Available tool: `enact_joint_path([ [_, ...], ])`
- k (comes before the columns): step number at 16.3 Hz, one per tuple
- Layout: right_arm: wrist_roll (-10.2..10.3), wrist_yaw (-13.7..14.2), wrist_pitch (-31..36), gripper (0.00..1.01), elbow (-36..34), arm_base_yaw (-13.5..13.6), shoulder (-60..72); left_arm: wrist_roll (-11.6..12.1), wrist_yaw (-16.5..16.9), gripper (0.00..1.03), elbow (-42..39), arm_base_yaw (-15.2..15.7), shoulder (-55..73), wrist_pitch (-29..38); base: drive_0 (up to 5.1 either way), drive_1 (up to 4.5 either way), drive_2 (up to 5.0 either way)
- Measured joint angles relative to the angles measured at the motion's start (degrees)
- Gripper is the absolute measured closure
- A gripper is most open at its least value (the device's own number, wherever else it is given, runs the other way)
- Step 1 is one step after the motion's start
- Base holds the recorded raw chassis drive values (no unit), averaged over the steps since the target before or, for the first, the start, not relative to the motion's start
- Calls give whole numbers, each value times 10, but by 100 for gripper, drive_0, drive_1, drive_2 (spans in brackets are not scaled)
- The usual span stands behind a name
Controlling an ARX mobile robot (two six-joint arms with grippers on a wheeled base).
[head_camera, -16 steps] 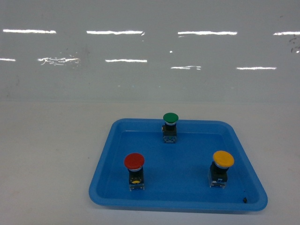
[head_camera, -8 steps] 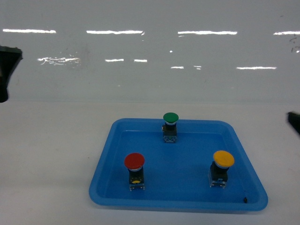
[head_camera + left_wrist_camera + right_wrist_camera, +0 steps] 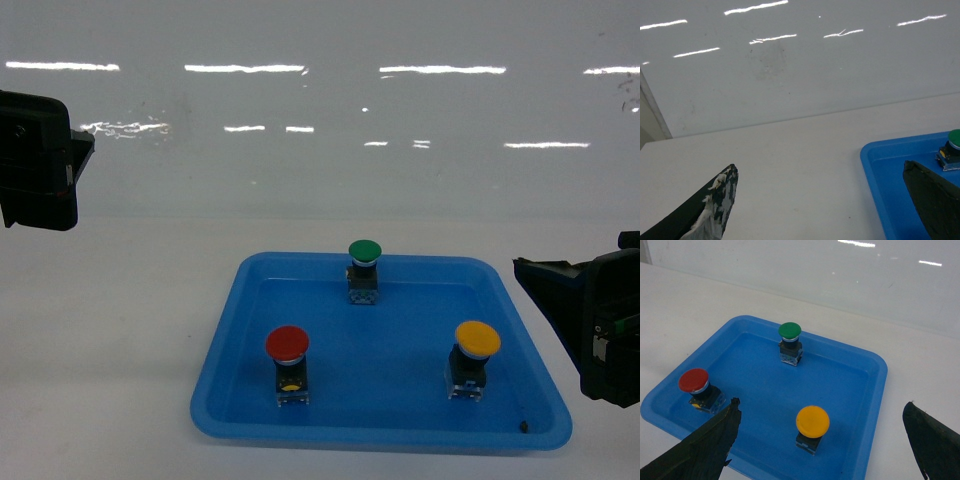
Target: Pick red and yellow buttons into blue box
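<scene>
The red button (image 3: 287, 343) and the yellow button (image 3: 477, 339) stand upright in a shallow blue tray (image 3: 380, 435), red at front left, yellow at front right. The blue box is out of view. My left gripper (image 3: 820, 167) is open over bare table left of the tray, its fingers wide apart and holding nothing. My right gripper (image 3: 822, 402) is open beside the tray, to its right. In the right wrist view the yellow button (image 3: 812, 421) lies between its fingers and well below them, and the red button (image 3: 693, 380) is off to the left.
A green-capped button (image 3: 364, 251) stands at the back of the tray. A glossy white wall (image 3: 320, 110) rises behind the white table. My left arm (image 3: 35, 160) hangs at the left edge of the head view, my right arm (image 3: 590, 320) at the right edge beside the tray.
Both arms have come into the head view, the left from the left edge and the right from the right edge. The three buttons and the tray have not moved.
</scene>
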Motion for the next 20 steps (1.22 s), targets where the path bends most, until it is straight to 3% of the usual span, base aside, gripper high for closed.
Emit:
enact_joint_path([
  [3,-20,-8,9,3,4,0,28,0,0,5,0,0,0,0,0,0,0],
  [9,-79,-13,-67,3,157,42,176,0,0,5,0,0,0,0,0,0,0],
  [15,-93,-12,-103,3,198,41,218,0,0,5,0,0,0,0,0,0,0],
  [20,-115,-15,-174,3,296,33,315,0,0,5,0,0,0,0,0,0,0],
])
